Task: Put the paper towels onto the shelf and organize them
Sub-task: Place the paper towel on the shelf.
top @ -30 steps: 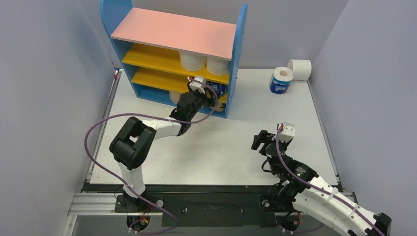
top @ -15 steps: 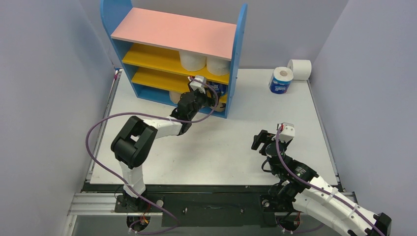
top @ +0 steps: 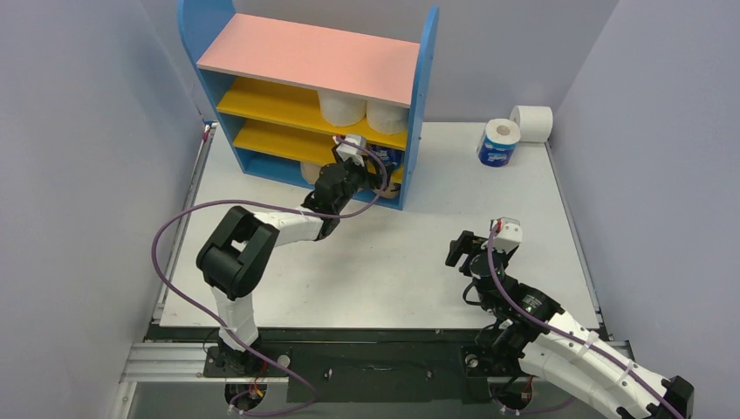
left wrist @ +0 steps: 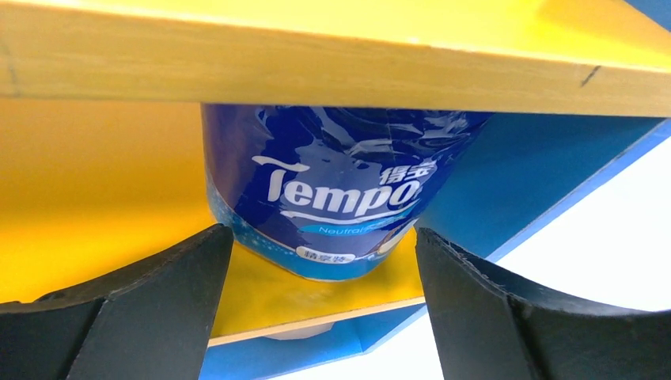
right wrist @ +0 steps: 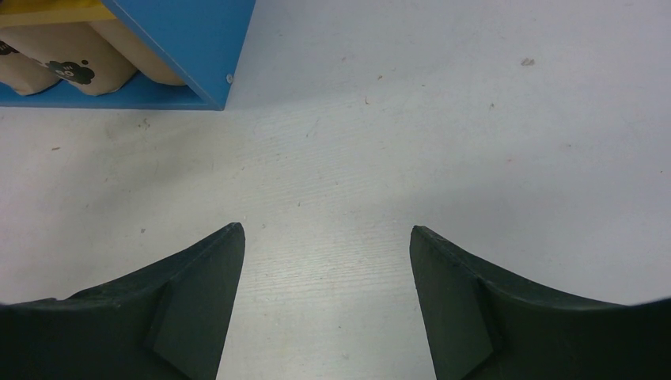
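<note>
The shelf (top: pixel 305 57) stands at the far left of the table (top: pixel 393 253), unmoved. My left arm has shifted only a hair since a second ago. My left gripper (left wrist: pixel 323 237) is in the shelf's right end, jaws spread wide either side of a blue-wrapped roll (left wrist: pixel 340 190) that stands on the lower yellow board. My right gripper (right wrist: pixel 326 233), also wide and empty, hovers over the table at near right, where it was. Two white rolls (top: pixel 342 106) sit on the upper yellow board and tan printed rolls (right wrist: pixel 87 59) on the base. A blue roll (top: pixel 498 144) and a white roll (top: pixel 532 123) remain far right.
</note>
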Controlling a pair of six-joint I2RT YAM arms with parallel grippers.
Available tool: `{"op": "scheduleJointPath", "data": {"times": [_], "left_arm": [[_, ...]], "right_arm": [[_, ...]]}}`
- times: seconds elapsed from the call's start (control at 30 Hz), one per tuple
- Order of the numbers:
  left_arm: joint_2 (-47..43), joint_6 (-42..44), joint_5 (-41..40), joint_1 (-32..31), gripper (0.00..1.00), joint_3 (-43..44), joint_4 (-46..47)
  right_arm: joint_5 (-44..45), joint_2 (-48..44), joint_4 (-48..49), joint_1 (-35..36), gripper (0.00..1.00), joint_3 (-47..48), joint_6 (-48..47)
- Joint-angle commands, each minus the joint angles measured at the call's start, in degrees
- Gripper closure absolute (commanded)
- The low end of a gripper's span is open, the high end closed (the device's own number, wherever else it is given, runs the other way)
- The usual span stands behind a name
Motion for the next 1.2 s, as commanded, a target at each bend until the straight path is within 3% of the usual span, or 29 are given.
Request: {"op": "scheduleJointPath", "data": {"times": [0.0, 0.5, 0.93, 1.17], "left_arm": [[-4.7, -0.7, -0.4, 0.3, 0.15, -1.0, 3.7], [-17.2, -3.5, -5.6, -0.5, 0.09, -10.2, 0.7], [-36.9, -10.8, -23.1, -5.8, 0.06, -17.5, -25.4], [-46.8, -13.1, -26.3, -8.5, 0.05, -21.8, -38.3]], "right_arm": [[1.8, 0.2, 1.3, -0.2, 0.28, 0.2, -0.6], [2.0, -2.4, 1.1, -0.3, 0.28, -0.2, -0.5], [4.3, -2.4, 1.0, -0.4, 0.27, 1.2, 0.8], [8.3, 4.0, 1.2, -0.4, 0.23, 6.2, 2.6]]}}
